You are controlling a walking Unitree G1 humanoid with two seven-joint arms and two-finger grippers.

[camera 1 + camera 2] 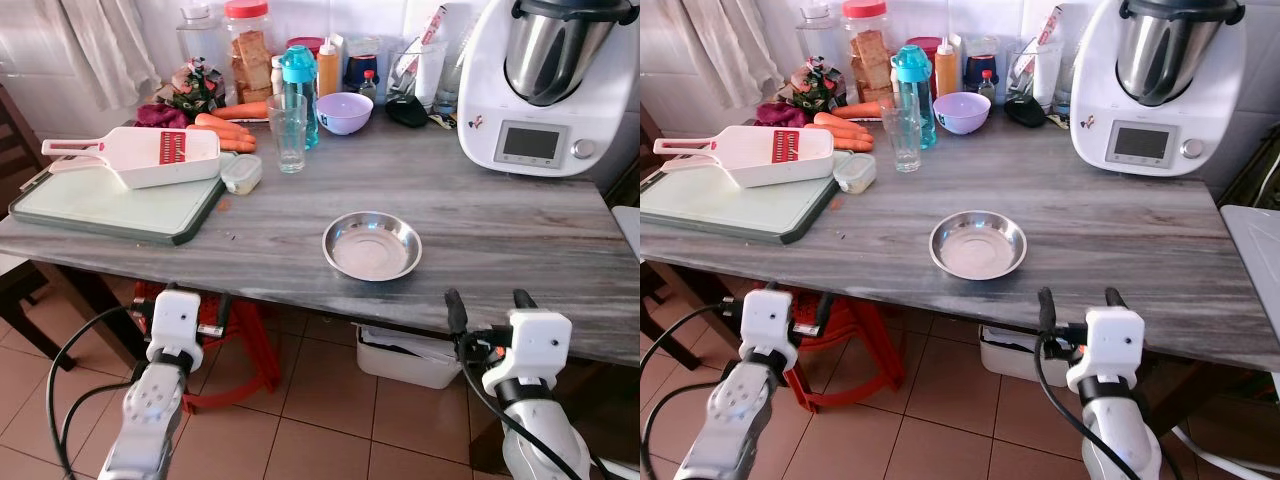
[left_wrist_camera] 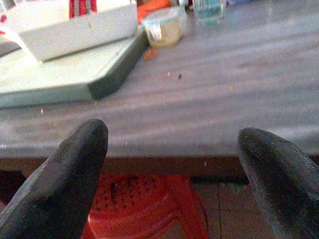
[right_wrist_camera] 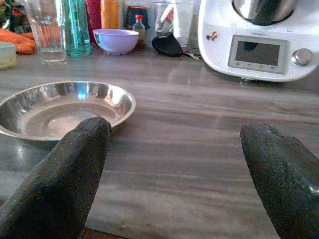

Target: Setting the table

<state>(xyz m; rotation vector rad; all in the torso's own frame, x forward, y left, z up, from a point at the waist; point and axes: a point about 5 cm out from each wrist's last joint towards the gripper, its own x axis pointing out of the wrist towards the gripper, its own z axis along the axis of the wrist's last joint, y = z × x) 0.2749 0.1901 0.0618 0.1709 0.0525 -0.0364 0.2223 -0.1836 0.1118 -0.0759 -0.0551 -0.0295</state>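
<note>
1. Both grippers hang at the near edge of the grey wood-grain tabletop (image 1: 480,240); the left gripper (image 1: 188,296) sits low on the left, its two black fingers spread apart with nothing between them
2. Right gripper (image 1: 490,303) is at the near right, fingers likewise parted and empty, pointing across the tabletop toward the far side
3. Near the middle of the tabletop lies a shallow steel plate (image 1: 372,245), upright and empty, just left of the right gripper's line and well apart from everything else
4. On the left a pale green cutting board (image 1: 110,205) lies flat, with a white mandoline slicer (image 1: 140,155) resting on it, handle pointing left
5. Just beside the board's right corner stands a small lidded container (image 1: 241,173)
6. Farther back a clear drinking glass (image 1: 287,133) stands upright, with a teal water bottle (image 1: 298,90) just behind it
7. Carrots (image 1: 228,129) lie to the left of the glass, near the far edge
8. A lilac bowl (image 1: 345,112) sits to the right of the bottle, among jars and bottles along the wall
9. At the far right stands a white kitchen machine (image 1: 540,85) with a steel jug and a small screen
10. Under the tabletop, a red plastic stool (image 1: 240,350) stands on the tiled floor on the left and a white tub (image 1: 405,355) nearer the middle
</note>
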